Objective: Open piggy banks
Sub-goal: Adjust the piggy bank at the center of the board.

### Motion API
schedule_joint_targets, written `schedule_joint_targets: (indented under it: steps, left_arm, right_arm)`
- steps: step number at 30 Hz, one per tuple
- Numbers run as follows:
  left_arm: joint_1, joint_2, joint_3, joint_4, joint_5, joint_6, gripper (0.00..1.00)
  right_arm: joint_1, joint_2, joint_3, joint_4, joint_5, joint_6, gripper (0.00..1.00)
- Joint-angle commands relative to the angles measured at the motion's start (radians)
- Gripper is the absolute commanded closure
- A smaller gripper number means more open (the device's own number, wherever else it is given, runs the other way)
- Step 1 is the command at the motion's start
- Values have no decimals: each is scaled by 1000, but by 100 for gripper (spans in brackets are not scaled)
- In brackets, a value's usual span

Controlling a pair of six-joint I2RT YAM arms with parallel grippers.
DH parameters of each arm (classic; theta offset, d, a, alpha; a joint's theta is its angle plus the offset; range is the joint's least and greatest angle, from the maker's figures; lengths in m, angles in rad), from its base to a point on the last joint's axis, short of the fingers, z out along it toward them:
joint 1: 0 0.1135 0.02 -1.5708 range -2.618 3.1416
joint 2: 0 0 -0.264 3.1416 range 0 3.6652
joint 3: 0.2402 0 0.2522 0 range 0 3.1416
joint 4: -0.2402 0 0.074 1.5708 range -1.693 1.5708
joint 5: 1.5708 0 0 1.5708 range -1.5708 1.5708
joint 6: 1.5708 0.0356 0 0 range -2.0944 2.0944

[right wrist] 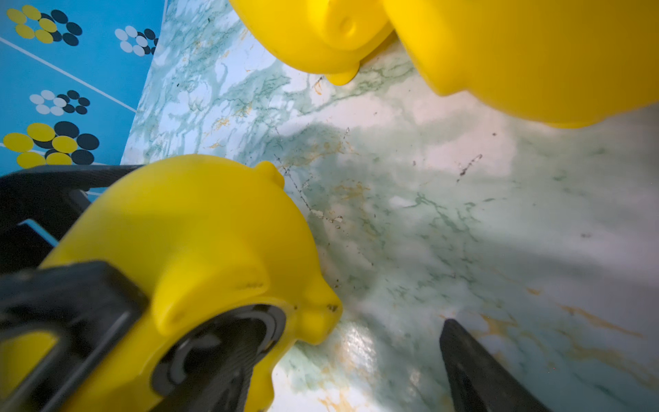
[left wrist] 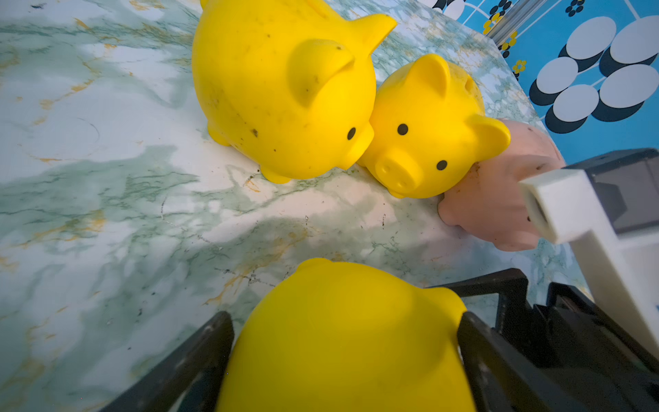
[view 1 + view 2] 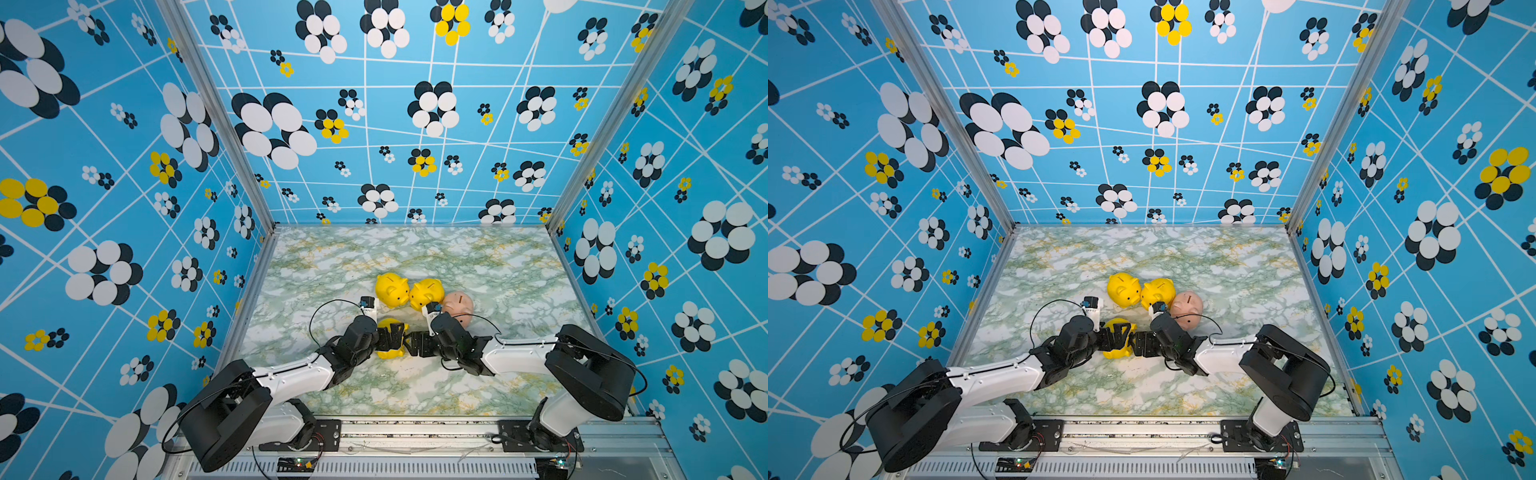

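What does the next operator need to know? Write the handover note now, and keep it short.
Left gripper: open around a yellow piggy bank, belly turned toward the right gripper.
Right gripper: open, at that bank's belly plug, not gripping it.
Other banks: rear yellow bank, middle yellow bank and pink bank, bunched together farther back on the table; their plugs are hidden.
Done: no bank visibly opened; the front bank's plug is in place.
Left: pull this plug, then do the other three.
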Motion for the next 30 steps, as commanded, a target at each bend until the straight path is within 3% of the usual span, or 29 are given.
schedule_joint_targets:
  steps: [1,10,19,24,30]
  left_arm:
    - [-4,75,-68,-218,55,-28,1]
    - [52,223,-79,-215,209,-35,0]
    - [81,326,-33,-304,297,-11,1]
    - [92,375,-16,-305,338,-8,1]
    - [125,446,-23,-235,405,-7,1]
  right_arm:
    - [22,-32,-2,61,-58,-41,16]
    - [-3,-105,-46,26,-52,-63,16]
    - [-95,-288,-156,-52,-77,-111,17]
    - [-143,-360,-206,-24,-117,-111,29]
    - [-145,-297,-229,166,-181,-71,44]
